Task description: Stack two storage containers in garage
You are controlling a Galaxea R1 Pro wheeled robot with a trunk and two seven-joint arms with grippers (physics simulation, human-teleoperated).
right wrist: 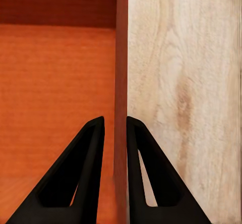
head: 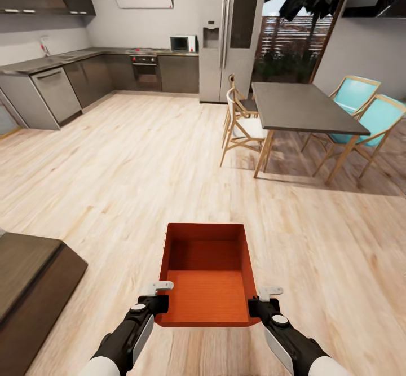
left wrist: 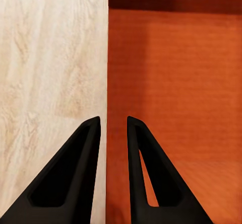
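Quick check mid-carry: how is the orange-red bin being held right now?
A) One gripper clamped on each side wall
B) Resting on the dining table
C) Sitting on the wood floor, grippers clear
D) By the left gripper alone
A. The head view shows the storage container held above the floor, with the left gripper and right gripper at opposite walls; each wrist view shows fingers straddling a thin wall.

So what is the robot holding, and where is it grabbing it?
An orange-red rectangular open bin: left gripper pinches its left side wall, right gripper its right wall.
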